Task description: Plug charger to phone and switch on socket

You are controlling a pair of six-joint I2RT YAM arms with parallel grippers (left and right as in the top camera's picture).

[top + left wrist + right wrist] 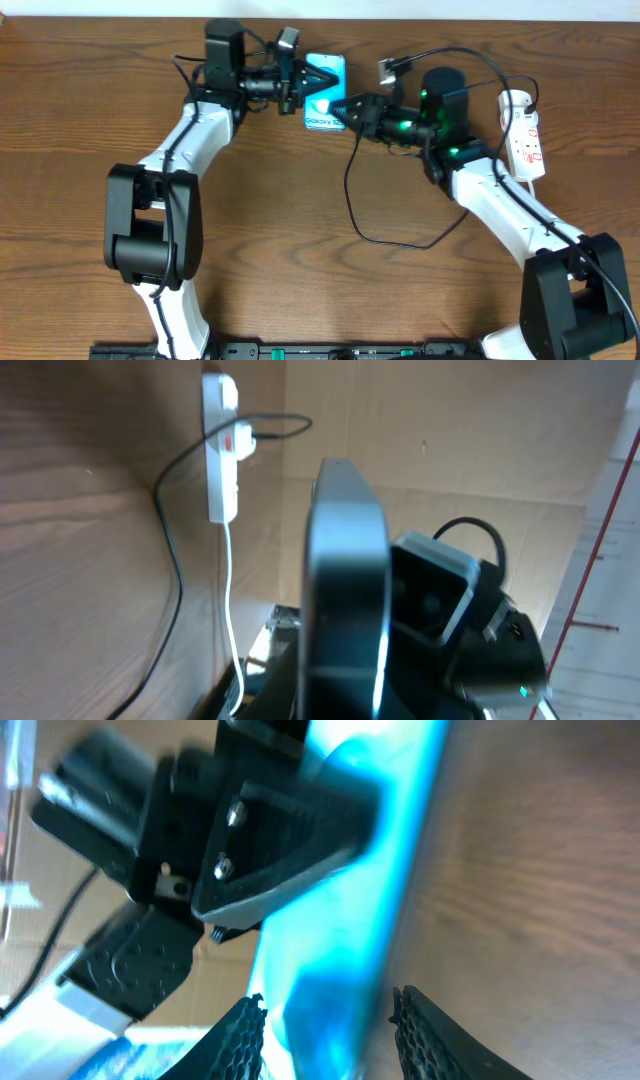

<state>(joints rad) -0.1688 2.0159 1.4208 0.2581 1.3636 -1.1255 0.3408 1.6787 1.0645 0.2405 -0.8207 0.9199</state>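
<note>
The phone (pixel 325 88) has a cyan screen and is held up above the back middle of the table. My left gripper (pixel 297 85) is shut on it from the left. In the left wrist view the phone (pixel 345 590) shows edge-on as a dark slab. My right gripper (pixel 350 108) is open, with its fingers (pixel 330 1030) on either side of the phone's near end (pixel 340 950), apart from it. The charger's black cable (pixel 352 190) loops from that end across the table towards the socket (pixel 527 135). Its connector tip is hidden. The socket (pixel 220 460) carries the white plug adapter (pixel 241 440).
The socket's white cord (pixel 232 610) runs down from the strip, beside the black cable (pixel 175 580). Another black cable (pixel 450 52) arcs over the right arm. Both arms reach in from the front over the brown wooden table (pixel 300 250).
</note>
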